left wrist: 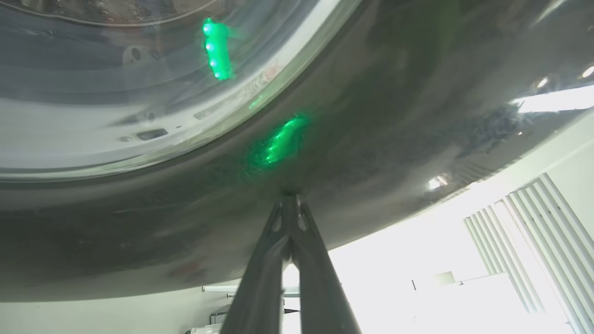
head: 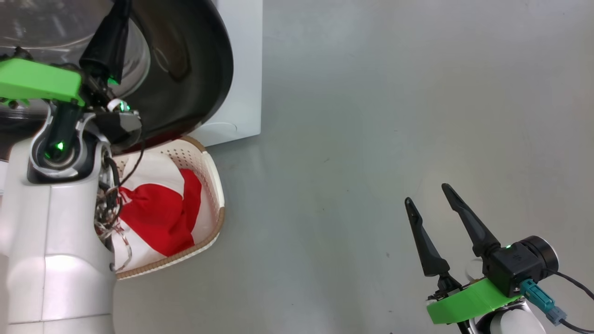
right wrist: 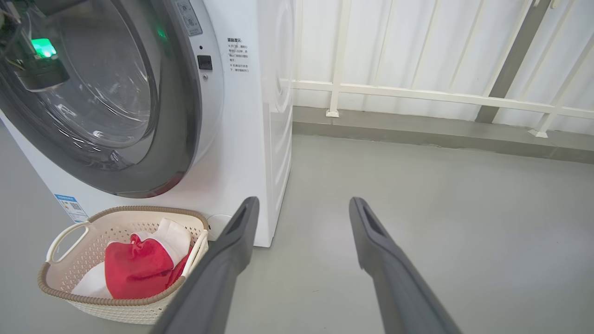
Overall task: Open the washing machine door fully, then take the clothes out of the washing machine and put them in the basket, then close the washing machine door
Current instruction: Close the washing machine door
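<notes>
The left gripper (left wrist: 290,203), fingers closed together, is pressed tip-first on the washing machine door (head: 199,69) at eleven o'clock in the head view, the clothes (head: 162,208) are seen in the basket (head: 214,185) at eight, and the right gripper (head: 427,194) is held spread wide at four.

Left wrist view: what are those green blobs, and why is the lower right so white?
Left wrist view: the green glows look like light reflections on the glossy washing machine door; the lower right is overexposed by a bright background. Right wrist view: evenly lit, sharp.
</notes>
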